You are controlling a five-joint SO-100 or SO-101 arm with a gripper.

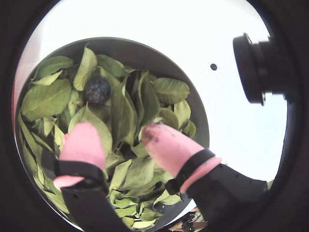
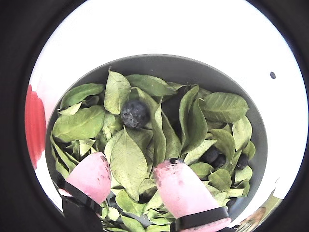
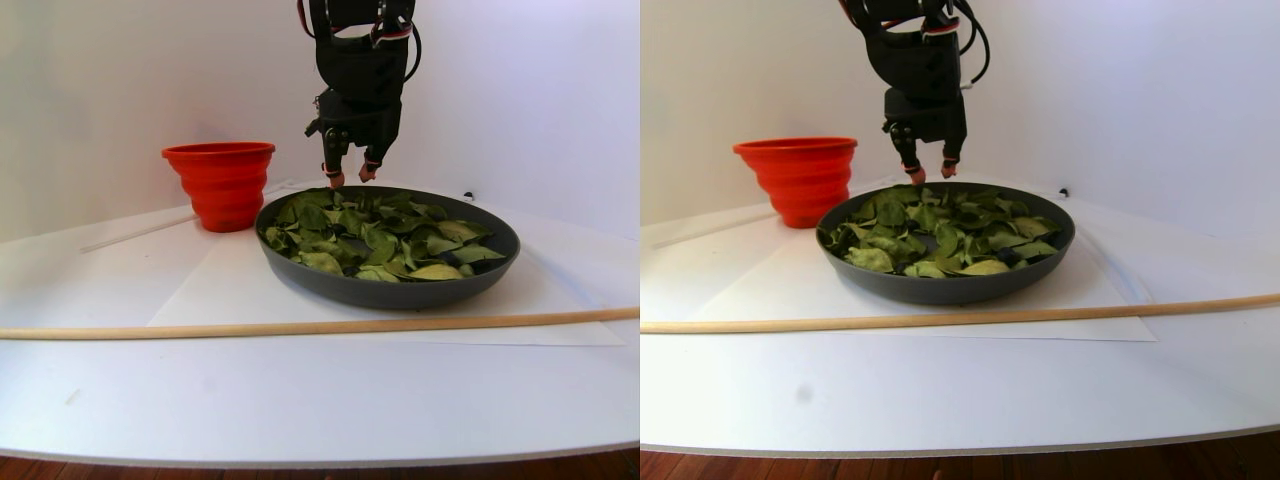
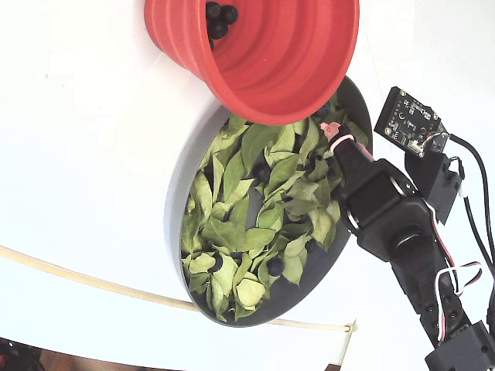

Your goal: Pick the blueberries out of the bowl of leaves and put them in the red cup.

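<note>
The dark grey bowl (image 2: 169,63) is filled with green leaves (image 2: 128,159). One blueberry (image 2: 134,113) lies exposed on the leaves ahead of my fingertips, also seen in a wrist view (image 1: 98,90). Three more blueberries (image 2: 212,155) sit half hidden at the right. My gripper (image 2: 133,162) is open, its pink fingers (image 1: 166,145) just above the leaves and holding nothing. In the stereo pair view the gripper (image 3: 350,178) hangs over the bowl's (image 3: 390,290) far edge, beside the red cup (image 3: 220,180). The fixed view shows the red cup (image 4: 263,54) with a few blueberries (image 4: 216,19) inside.
A long wooden rod (image 3: 300,327) lies across the table in front of the bowl. A camera module (image 4: 406,120) juts from the arm beside the bowl's rim (image 4: 174,224). A small black dot (image 1: 213,66) marks the white surface.
</note>
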